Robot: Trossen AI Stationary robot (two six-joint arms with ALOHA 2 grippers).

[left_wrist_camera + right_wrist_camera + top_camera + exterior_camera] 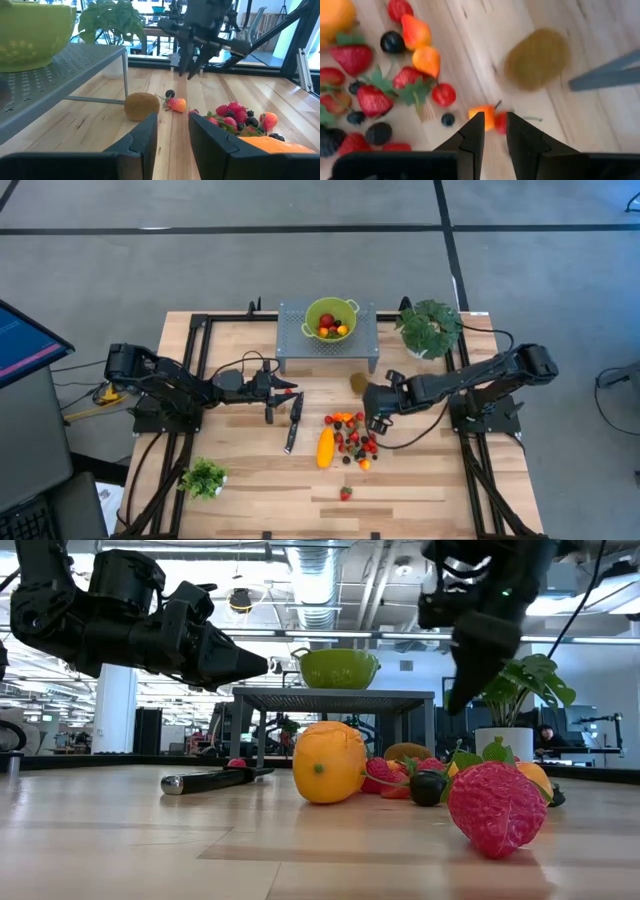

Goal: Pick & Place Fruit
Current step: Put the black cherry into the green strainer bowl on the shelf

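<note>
Right gripper (494, 131) hangs narrow-jawed and empty over the small orange-and-red toy fruit pair (492, 119) just ahead of its fingertips, brown oval kiwi (537, 59) beyond; open slightly, centre, descend straight, avoid nudging neighbours.

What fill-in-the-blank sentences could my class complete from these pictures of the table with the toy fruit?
1. The green colander stands on a grey perforated ____.
2. The black-handled knife lies on the table beside the large ____ fruit.
3. The brown kiwi lies on the ____, apart from the fruit pile.
4. One lone ____ lies away from the pile, near the table's front edge.

Missing words: stand; yellow-orange; table; strawberry
</note>
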